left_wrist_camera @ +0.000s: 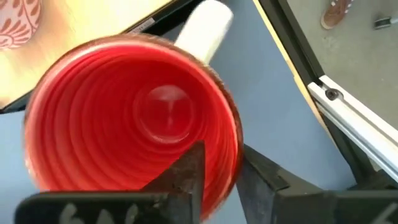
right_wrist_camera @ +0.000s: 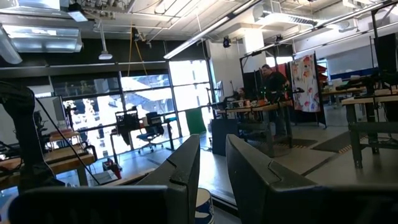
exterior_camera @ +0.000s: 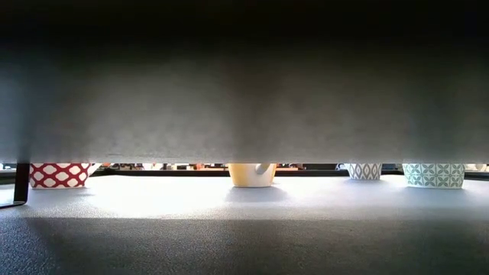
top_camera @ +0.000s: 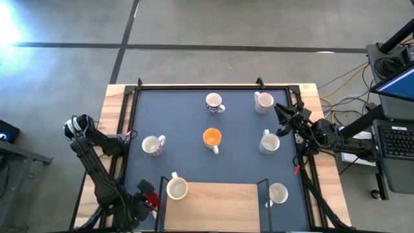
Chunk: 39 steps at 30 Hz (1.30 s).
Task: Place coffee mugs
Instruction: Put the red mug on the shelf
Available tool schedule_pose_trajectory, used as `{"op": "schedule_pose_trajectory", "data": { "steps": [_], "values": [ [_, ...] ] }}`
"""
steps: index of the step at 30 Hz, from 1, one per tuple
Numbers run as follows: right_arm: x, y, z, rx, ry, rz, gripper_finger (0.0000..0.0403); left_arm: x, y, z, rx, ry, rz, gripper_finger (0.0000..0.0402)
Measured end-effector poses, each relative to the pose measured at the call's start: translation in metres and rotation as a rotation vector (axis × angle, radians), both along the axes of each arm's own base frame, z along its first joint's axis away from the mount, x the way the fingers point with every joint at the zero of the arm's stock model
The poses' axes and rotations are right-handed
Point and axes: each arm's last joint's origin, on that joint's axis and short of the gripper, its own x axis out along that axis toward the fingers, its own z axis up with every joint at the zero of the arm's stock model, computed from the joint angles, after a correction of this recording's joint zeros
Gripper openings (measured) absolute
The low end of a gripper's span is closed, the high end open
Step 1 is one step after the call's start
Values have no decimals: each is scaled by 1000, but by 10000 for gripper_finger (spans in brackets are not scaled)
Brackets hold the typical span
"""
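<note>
The red mug, with a white handle, sits in my left gripper at the table's near left corner. Five other mugs stand upright on their bases on the dark mat. They are a striped one, a white one, a cream one, the orange one and a white one. Two more stand near the front, one cream and one white. My right gripper hangs nearly closed at the far right, beside the white mug and touching nothing. My left gripper pinches the red mug's rim about a quarter turn from the handle. One finger is inside the mug and the other finger is outside. The mouth faces the wrist camera. Whether the base rests on the table, I cannot tell.
A light wooden panel lies at the near edge, with the cream front mug on its left corner. A black frame rail runs around the mat. The low view is mostly blocked by a dark overhang and shows only mug bases. Bare mat lies between the mugs.
</note>
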Motion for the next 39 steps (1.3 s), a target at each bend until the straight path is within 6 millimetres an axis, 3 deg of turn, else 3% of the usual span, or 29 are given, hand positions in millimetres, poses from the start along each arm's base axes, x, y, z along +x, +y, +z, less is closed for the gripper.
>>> {"op": "schedule_pose_trajectory", "data": {
  "steps": [10, 16, 28, 39],
  "values": [
    [0, 0, 0, 0, 0, 0, 68, 0, 0, -2, -8, -9, 63, 8],
    [0, 0, 0, 0, 0, 0, 68, 0, 0, 5, -18, 10, 129, 5],
    [0, 0, 0, 0, 0, 0, 68, -3, 8, 51, 88, 59, 260, 4],
    [0, 0, 0, 0, 0, 0, 68, -6, 22, 93, 253, -89, 325, 3]
  ]
}}
